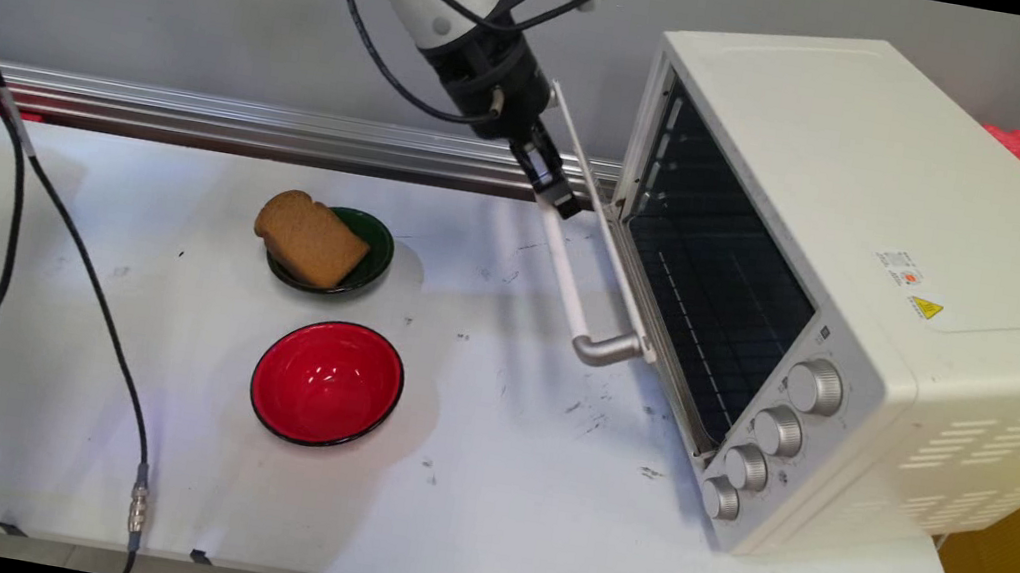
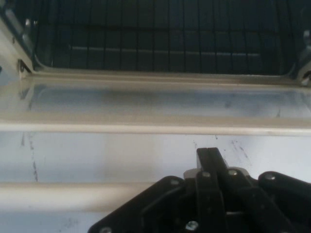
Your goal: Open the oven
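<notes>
White table (image 1: 455, 521) bears a cream toaster oven (image 1: 875, 280) at its right, door (image 1: 606, 250) hanging open, dark rack inside. My pincer (image 1: 557, 190) sits at the door's handle bar (image 1: 567, 275), near its far end; my fingers (image 2: 210, 160) look pressed together. Left of the oven, well apart, lie a red bowl (image 1: 327, 384) and a green bowl (image 1: 365, 240) carrying a brown bread slice (image 1: 310, 238).

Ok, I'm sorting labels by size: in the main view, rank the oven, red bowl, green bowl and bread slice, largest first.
1. Oven
2. Red bowl
3. Green bowl and bread slice: similar, and the slice partly hides the bowl, so unranked.
</notes>
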Motion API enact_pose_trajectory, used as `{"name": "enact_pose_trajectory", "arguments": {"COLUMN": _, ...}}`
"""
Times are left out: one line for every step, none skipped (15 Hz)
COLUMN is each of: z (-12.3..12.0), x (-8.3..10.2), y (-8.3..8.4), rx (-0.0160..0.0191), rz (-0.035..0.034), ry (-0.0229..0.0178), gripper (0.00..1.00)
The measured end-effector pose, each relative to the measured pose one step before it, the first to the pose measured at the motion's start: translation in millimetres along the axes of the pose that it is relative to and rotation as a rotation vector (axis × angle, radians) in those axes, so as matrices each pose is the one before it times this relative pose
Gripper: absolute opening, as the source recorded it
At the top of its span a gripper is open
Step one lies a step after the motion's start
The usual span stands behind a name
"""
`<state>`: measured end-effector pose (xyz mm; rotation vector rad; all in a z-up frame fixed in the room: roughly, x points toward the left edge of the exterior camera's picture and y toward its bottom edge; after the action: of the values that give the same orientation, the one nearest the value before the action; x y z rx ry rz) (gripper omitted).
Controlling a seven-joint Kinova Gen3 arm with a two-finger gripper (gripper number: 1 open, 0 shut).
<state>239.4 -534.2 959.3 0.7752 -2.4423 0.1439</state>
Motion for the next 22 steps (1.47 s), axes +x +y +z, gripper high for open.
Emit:
{"name": "enact_pose_trajectory", "arguments": {"z": 0.59, "x": -3.87, "y": -0.53, "rx": 0.00087, "rz": -0.00436, "ry": -0.00270, "gripper": 0.00}}
{"name": "enact_pose_trajectory", "arguments": {"z": 0.70, "x": -3.67, "y": -0.46, "rx": 0.00077, "rz": -0.00350, "ry": -0.00301, "gripper": 0.00}}
{"name": "enact_pose_trajectory", "arguments": {"z": 0.63, "x": -3.59, "y": -0.48, "rx": 0.00052, "rz": -0.00318, "ry": -0.00211, "gripper": 0.00}}
{"name": "enact_pose_trajectory", "arguments": {"z": 0.58, "x": -3.53, "y": -0.47, "rx": 0.00046, "rz": -0.00272, "ry": -0.00176, "gripper": 0.00}}
{"name": "enact_pose_trajectory", "arguments": {"z": 0.64, "x": -3.30, "y": -0.45, "rx": 0.00035, "rz": -0.00235, "ry": -0.00131, "gripper": 0.00}}
{"name": "enact_pose_trajectory", "arguments": {"z": 0.94, "x": -3.70, "y": -0.43, "rx": -0.00035, "rz": -0.00241, "ry": -0.00028, "gripper": 0.00}}
{"name": "enact_pose_trajectory", "arguments": {"z": 1.02, "x": -3.68, "y": -0.30, "rx": -0.00148, "rz": -0.00176, "ry": 0.00036, "gripper": 0.00}}
{"name": "enact_pose_trajectory", "arguments": {"z": 1.16, "x": -3.78, "y": -0.25, "rx": -0.00206, "rz": -0.00155, "ry": 0.00027, "gripper": 0.00}}
{"name": "enact_pose_trajectory", "arguments": {"z": 1.13, "x": -3.78, "y": -0.40, "rx": -0.00173, "rz": -0.00104, "ry": 0.00011, "gripper": 0.00}}
{"name": "enact_pose_trajectory", "arguments": {"z": 0.82, "x": -3.51, "y": -0.33, "rx": -0.00119, "rz": -0.00052, "ry": -0.00007, "gripper": 0.00}}
{"name": "enact_pose_trajectory", "arguments": {"z": 0.88, "x": -4.09, "y": -0.36, "rx": -0.00134, "rz": -0.00061, "ry": -0.00015, "gripper": 0.00}}
{"name": "enact_pose_trajectory", "arguments": {"z": 0.87, "x": -3.96, "y": -0.31, "rx": -0.00144, "rz": 0.00008, "ry": -0.00018, "gripper": 0.00}}
{"name": "enact_pose_trajectory", "arguments": {"z": 1.09, "x": -3.21, "y": -0.34, "rx": -0.00141, "rz": 0.00060, "ry": 0.00002, "gripper": 0.00}}
{"name": "enact_pose_trajectory", "arguments": {"z": 1.06, "x": -3.78, "y": -0.26, "rx": -0.00154, "rz": 0.00055, "ry": 0.00095, "gripper": 0.00}}
{"name": "enact_pose_trajectory", "arguments": {"z": 1.36, "x": -3.15, "y": -0.17, "rx": -0.00234, "rz": 0.00022, "ry": 0.00089, "gripper": 0.00}}
{"name": "enact_pose_trajectory", "arguments": {"z": 1.07, "x": -1.98, "y": -0.02, "rx": -0.00189, "rz": 0.00068, "ry": 0.00076, "gripper": 0.00}}
{"name": "enact_pose_trajectory", "arguments": {"z": 1.38, "x": -2.98, "y": -0.15, "rx": -0.00227, "rz": 0.00053, "ry": 0.00085, "gripper": 0.00}}
{"name": "enact_pose_trajectory", "arguments": {"z": 1.65, "x": -3.54, "y": -0.34, "rx": -0.00206, "rz": 0.00100, "ry": 0.00071, "gripper": 0.00}}
{"name": "enact_pose_trajectory", "arguments": {"z": 1.61, "x": -3.34, "y": -0.44, "rx": -0.00171, "rz": 0.00115, "ry": 0.00054, "gripper": 0.00}}
{"name": "enact_pose_trajectory", "arguments": {"z": 1.28, "x": -2.85, "y": -0.37, "rx": -0.00131, "rz": 0.00112, "ry": 0.00005, "gripper": 0.00}}
{"name": "enact_pose_trajectory", "arguments": {"z": 1.54, "x": -3.21, "y": -0.43, "rx": -0.00178, "rz": 0.00130, "ry": 0.00041, "gripper": 0.00}}
{"name": "enact_pose_trajectory", "arguments": {"z": 1.63, "x": -3.13, "y": -0.37, "rx": -0.00193, "rz": 0.00115, "ry": 0.00036, "gripper": 0.00}}
